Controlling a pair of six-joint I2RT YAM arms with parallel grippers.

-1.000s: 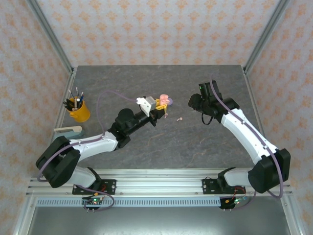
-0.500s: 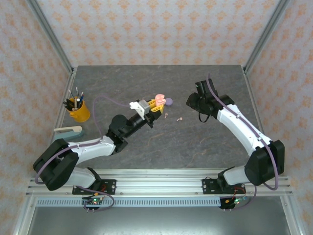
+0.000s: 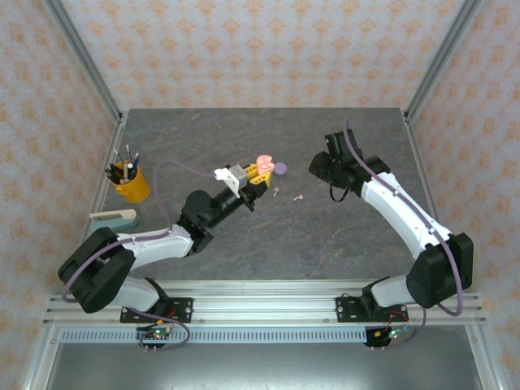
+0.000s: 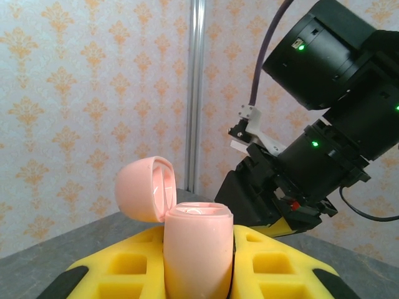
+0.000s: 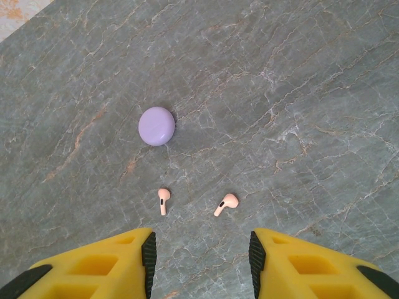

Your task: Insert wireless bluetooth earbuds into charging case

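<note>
With the open pink case (image 4: 196, 249) clamped in the left fingers (image 4: 118, 274), the half-spread, empty right fingers (image 5: 93, 268) are best lowered over the pink earbud (image 5: 163, 200) on the worktop (image 5: 293, 93) at 6 o'clock from the lilac case (image 5: 156, 126).

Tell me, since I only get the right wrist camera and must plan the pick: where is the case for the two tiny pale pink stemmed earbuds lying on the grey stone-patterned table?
Observer: The pale pink round plastic charging case is clamped in the left gripper.
Operator: Is it ready to take them?
Observer: Its hinged lid is open, swung up to the left of the body in the left wrist view.
Operator: Where is it relative to the lilac round case I see?
Observer: From above, the held case appears just left of it, and farther from the robot than both earbuds.
</note>
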